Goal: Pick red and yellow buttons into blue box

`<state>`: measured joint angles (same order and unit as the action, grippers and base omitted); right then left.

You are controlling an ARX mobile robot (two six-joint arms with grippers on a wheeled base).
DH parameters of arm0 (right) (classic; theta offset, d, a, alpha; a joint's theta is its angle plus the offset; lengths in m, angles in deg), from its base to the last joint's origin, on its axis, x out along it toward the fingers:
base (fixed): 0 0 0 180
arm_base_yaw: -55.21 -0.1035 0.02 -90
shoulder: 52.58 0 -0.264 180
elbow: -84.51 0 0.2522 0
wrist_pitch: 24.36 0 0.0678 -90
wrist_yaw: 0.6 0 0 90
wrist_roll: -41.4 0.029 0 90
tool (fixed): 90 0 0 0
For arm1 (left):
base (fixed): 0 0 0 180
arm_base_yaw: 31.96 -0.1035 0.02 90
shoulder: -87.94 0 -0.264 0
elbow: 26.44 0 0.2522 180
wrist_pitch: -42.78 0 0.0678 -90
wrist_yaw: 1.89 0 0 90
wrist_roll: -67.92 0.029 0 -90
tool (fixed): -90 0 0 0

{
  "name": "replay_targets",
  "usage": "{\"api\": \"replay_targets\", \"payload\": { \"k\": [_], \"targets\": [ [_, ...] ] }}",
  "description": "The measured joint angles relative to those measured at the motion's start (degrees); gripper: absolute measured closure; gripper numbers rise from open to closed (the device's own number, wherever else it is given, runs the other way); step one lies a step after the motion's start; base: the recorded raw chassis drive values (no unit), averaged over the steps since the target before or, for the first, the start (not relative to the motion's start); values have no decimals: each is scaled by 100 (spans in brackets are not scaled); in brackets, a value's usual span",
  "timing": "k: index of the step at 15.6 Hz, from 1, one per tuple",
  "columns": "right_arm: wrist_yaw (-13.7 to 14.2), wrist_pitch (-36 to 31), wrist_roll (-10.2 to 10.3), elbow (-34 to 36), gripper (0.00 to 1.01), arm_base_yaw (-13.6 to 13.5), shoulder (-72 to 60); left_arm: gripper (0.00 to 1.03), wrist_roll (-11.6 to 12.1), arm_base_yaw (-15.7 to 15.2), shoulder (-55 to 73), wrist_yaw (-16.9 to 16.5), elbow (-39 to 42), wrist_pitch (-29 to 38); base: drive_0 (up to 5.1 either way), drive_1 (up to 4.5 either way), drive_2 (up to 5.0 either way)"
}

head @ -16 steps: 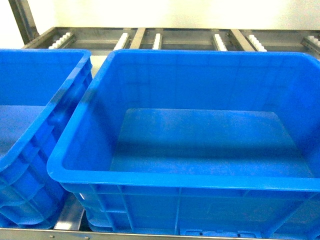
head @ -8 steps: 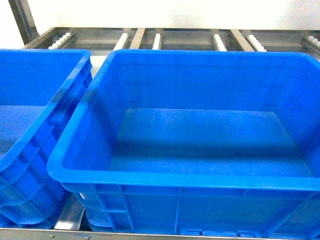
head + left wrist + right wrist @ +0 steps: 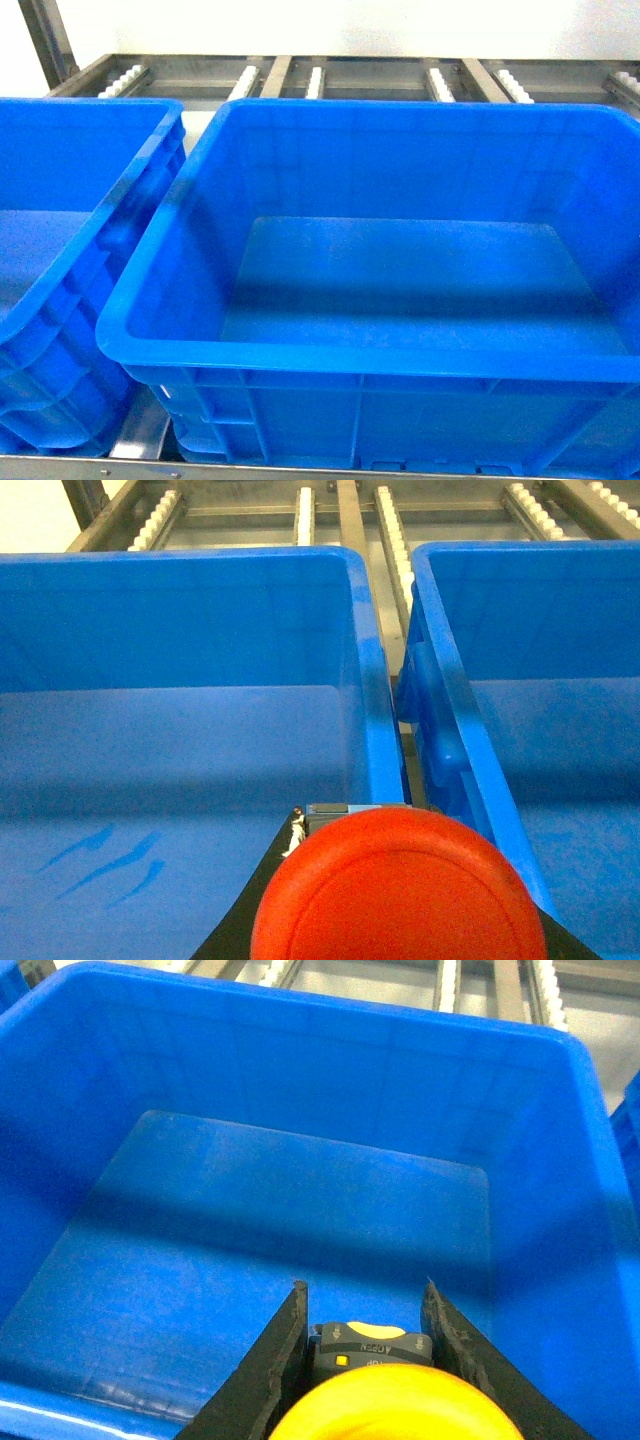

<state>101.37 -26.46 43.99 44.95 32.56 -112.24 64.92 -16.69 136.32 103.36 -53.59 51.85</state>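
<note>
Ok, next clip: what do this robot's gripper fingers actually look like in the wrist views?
Little shows. In the right wrist view the right gripper has two flat black fingers with rough, slightly frayed edges, widening toward the camera. In the left wrist view only dark black slivers of the left gripper show at the bottom edge. No cables are visible on either. The head view shows neither arm.

From my remote station, I saw a steel roller rack (image 3: 300, 75) running across the back of the head view, its grey rails (image 3: 275, 75) separated by strips of small white rollers (image 3: 438, 82). A pale, plain wall (image 3: 350, 25) rose behind it under bright, even light. A dark metal upright (image 3: 45, 40) stood at the far left. Along the bottom edge ran the rack's metal front lip (image 3: 140, 440). The left wrist view showed the same roller strips (image 3: 392, 530) and rails (image 3: 347, 520) receding.
</note>
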Motion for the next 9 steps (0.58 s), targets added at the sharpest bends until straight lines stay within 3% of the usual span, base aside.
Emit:
{"api": "replay_targets", "payload": {
  "k": [4, 9],
  "targets": [
    [-118, -304, 83, -743, 71, -52, -1716, 77, 0, 0, 0, -2, 0, 0, 0, 0, 0],
    [-400, 302, 125, -1888, 71, 105, -3167, 77, 0, 0, 0, -2, 0, 0, 0, 0, 0]
  ]
}}
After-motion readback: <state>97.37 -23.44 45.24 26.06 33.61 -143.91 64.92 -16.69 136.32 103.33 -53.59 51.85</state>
